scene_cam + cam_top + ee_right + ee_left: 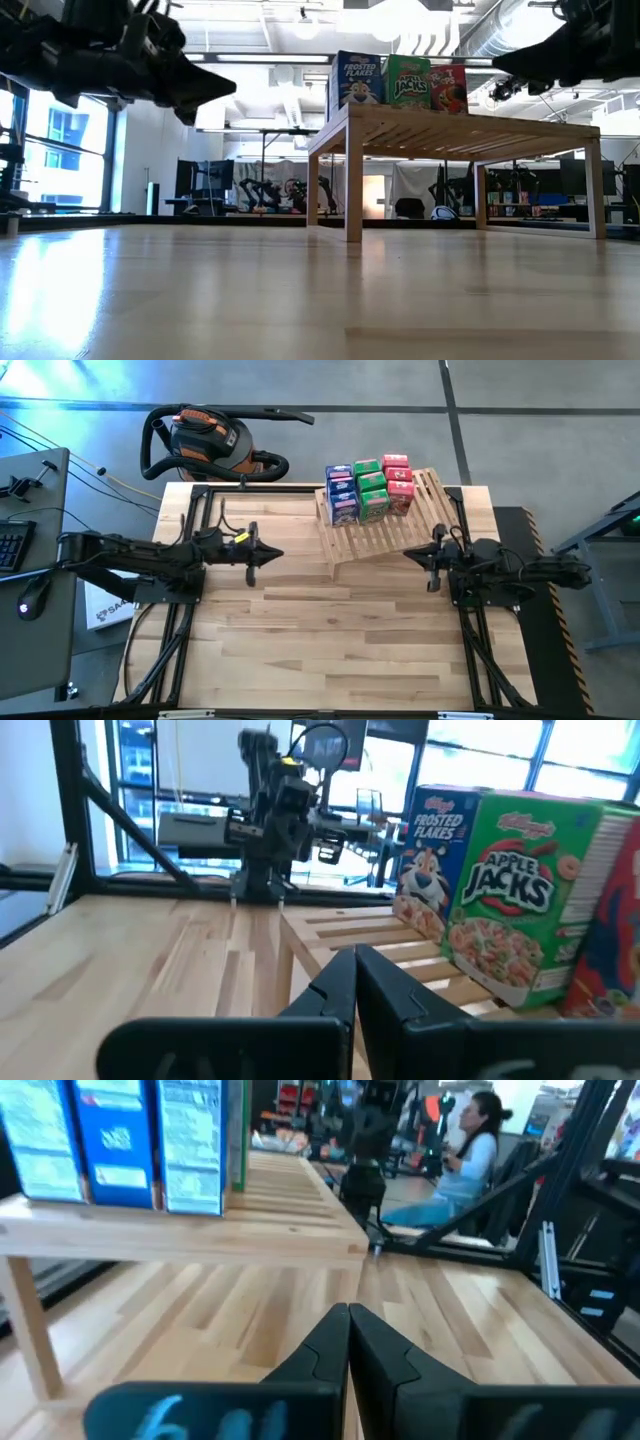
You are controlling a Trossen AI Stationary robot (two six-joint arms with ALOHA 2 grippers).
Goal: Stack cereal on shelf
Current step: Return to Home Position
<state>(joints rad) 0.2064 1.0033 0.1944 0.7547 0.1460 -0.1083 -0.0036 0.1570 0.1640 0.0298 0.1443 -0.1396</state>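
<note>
Blue (341, 495), green (372, 488) and red (398, 480) cereal boxes stand upright in tight rows by colour on the far left end of the slatted wooden shelf (400, 530), which sits at an angle on the far right part of the bench (330, 640); blue is on the left, green in the middle, red on the right. The left arm (140, 555) reaches in from the bench's left side and hangs above the planks, well apart from the shelf, its jaws pressed shut with nothing between them. The right arm (510, 570) comes in from the right side, its jaws likewise closed and empty, their tip just beside the shelf's near right edge and clear of the boxes. An orange-and-black shop vacuum (205, 440) stands on the floor beyond the bench's far left corner, and a seated person (480, 1150) shows in the room past the right arm.
</note>
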